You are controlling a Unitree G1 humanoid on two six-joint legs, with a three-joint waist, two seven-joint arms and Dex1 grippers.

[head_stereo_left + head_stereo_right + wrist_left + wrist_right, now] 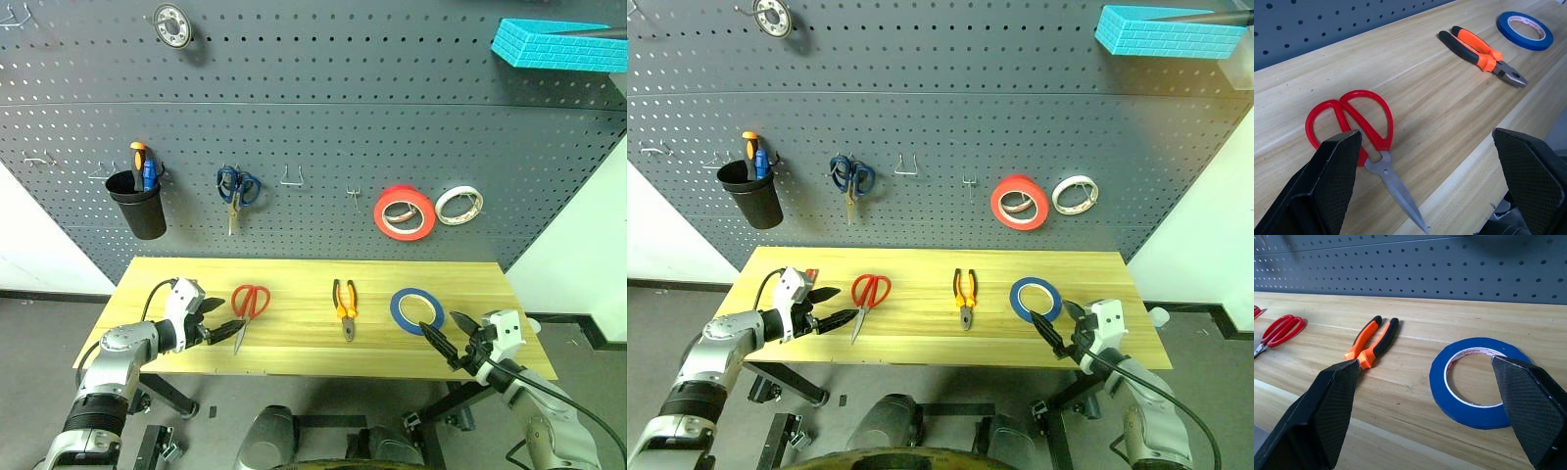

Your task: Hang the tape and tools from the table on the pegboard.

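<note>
**Mia:** If you look at the lower middle of the frame, what lies on the table (294,284)?

**Ben:** Something red, mostly hidden behind the left gripper, and three things in a row on the light yellow wood. At the left are the red-handled scissors (247,308), with two round red loops and shiny grey blades. The blades point toward the near edge. In the middle are the pliers (344,306), with orange-and-black handles and a grey nose pointing to the near edge too. At the right is the blue tape (417,310), a thin flat ring with a white inside.

**Mia:** Is the tape lying flat?

**Ben:** Yes, flat on the wood, well apart from the pliers.

**Mia:** What do the robot's hands do?

**Ben:** The left gripper (223,321) is at the lower left, just beside the scissors, right by the blades. Its two black fingers are spread wide, with nothing between them. The right gripper (446,338) is at the lower right, near the tape's near edge. Its fingers are spread wide too, and it holds nothing.

**Mia:** And on the pegboard (323,117)?

**Ben:** It is dark grey with many small holes. Blue-handled scissors (236,192) hang left of the middle. A red-orange tape roll (404,212) and a white tape roll (458,205) hang at the right. A black cup (138,205) hangs at the left.
</note>
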